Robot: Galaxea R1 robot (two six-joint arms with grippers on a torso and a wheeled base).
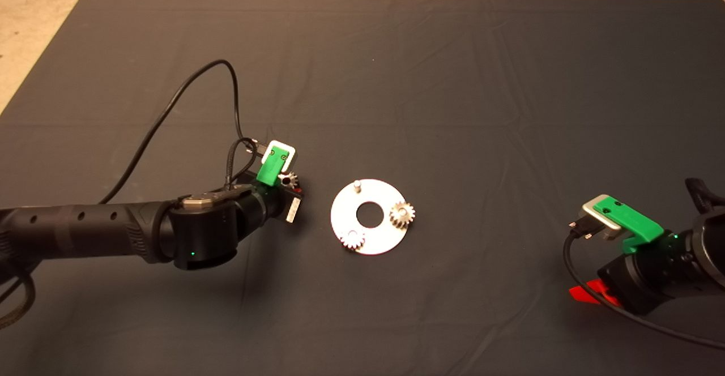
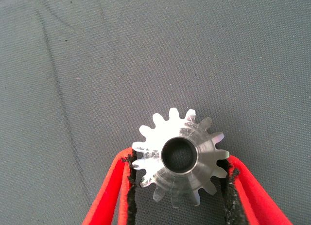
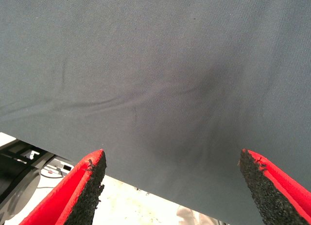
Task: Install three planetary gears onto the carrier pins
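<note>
A flat round silver disc [image 1: 374,234] with a central hole lies mid-mat. Two planetary gears sit on its pins, one at the right [image 1: 402,214] and one at the lower left [image 1: 352,240]. One bare carrier pin [image 1: 357,184] stands at the disc's far edge. My left gripper [image 1: 290,186] is just left of the disc, shut on the third gear [image 2: 181,156], which also shows in the head view [image 1: 286,180]. Its pads [image 2: 132,172] press the gear's teeth on both sides, above the mat. My right gripper [image 3: 172,179] is open and empty at the mat's lower right [image 1: 589,294].
The dark mat [image 1: 396,81] has creases and covers most of the table. A black cable [image 1: 187,90] loops up from the left wrist. Past the mat's edge in the right wrist view lies pale floor with dark equipment [image 3: 24,166].
</note>
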